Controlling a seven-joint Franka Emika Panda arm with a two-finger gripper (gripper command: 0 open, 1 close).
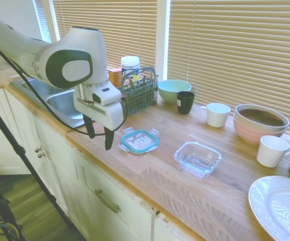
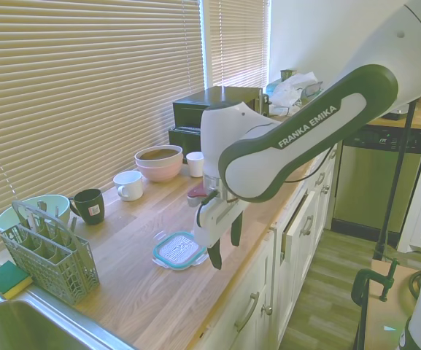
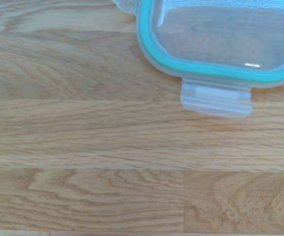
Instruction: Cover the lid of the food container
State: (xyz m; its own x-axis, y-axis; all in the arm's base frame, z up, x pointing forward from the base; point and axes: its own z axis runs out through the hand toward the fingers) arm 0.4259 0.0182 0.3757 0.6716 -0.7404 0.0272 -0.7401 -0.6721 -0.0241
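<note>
The lid [image 1: 139, 141], clear with a teal rim seal and snap tabs, lies flat on the wooden counter. The second exterior view also shows the lid [image 2: 179, 250]. One corner of the lid [image 3: 220, 39] and a single tab show at the top right of the wrist view. To its right in the first exterior view stands the food container [image 1: 198, 158], a shallow clear glass dish, open and empty. My gripper [image 1: 99, 140] hangs just above the counter beside the lid, on the sink side near the front edge. Its fingers are open with nothing between them. In the second exterior view the gripper [image 2: 225, 251] and arm hide the container.
A grey cutlery basket [image 1: 139, 90], teal bowl [image 1: 174, 90] and black mug [image 1: 185, 102] stand behind the lid. Two white mugs [image 1: 217, 114], stacked pink bowls [image 1: 260, 123] and a white plate [image 1: 280, 206] lie further right. The sink [image 1: 64, 100] is to the left.
</note>
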